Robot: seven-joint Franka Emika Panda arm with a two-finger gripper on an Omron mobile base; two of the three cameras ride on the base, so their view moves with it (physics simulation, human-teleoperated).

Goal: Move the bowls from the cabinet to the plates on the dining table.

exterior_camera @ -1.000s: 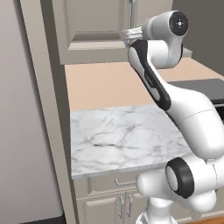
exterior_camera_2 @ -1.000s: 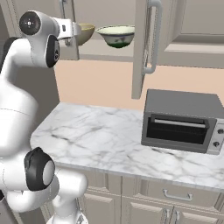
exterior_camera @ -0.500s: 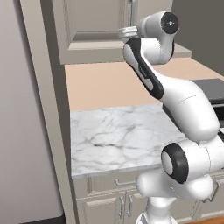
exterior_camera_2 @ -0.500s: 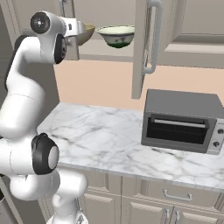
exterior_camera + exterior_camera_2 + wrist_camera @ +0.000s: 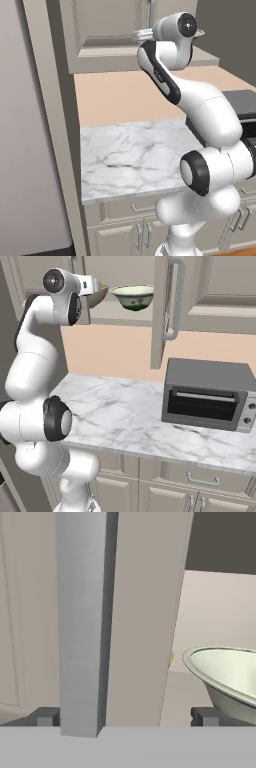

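Two bowls sit on the open cabinet [image 5: 210, 286] shelf as the arm reaches up to them: one bowl [image 5: 132, 297] stands in plain sight, the nearer bowl [image 5: 227, 674] lies just beside the right fingertip [image 5: 204, 716]. The gripper [image 5: 125, 719] is spread wide, holding nothing, with the edge of the door [image 5: 122, 612] straight ahead. Compared with a second ago, the arm has swung its upper joints and carried the hand closer to the shelf. No bowl is lifted yet; the grasp looks to be next.
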